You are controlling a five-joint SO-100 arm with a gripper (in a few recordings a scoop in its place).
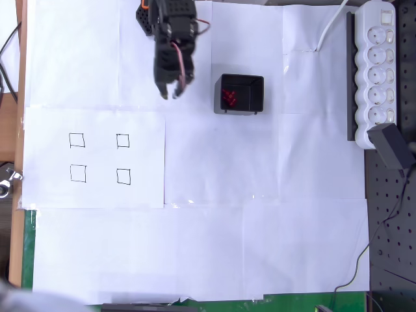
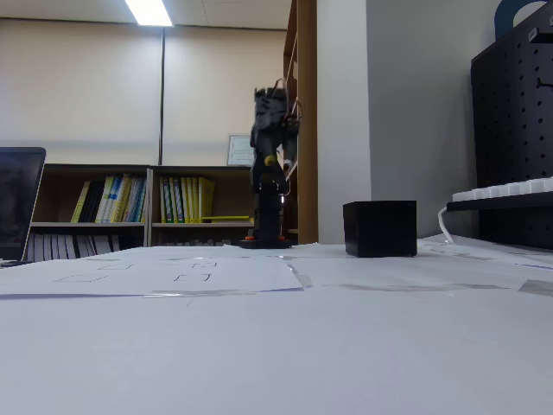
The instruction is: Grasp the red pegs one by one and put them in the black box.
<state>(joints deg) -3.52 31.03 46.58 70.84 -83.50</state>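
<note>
Evidently red pegs (image 1: pixel 229 98) inside unlabelled black box (image 1: pixel 253 95).

White paper sheets (image 1: pixel 260 227) covered the table. One sheet (image 1: pixel 94 159) lay at the left in the overhead view, and four small squares (image 1: pixel 100 158) were drawn on it, two above and two below. All four squares were empty. Far to the right of that sheet, a white power strip (image 1: pixel 376 71) lay along the table's edge. A black plug box (image 1: pixel 392 145) sat at the strip's lower end, and a thin wire (image 1: pixel 374 240) ran down from it. In the fixed view, a low shelf with books (image 2: pixel 147 201) stood by the far wall, well behind the sheet with squares. A long lamp (image 2: pixel 149 11) shone on the ceiling above that shelf.
</note>
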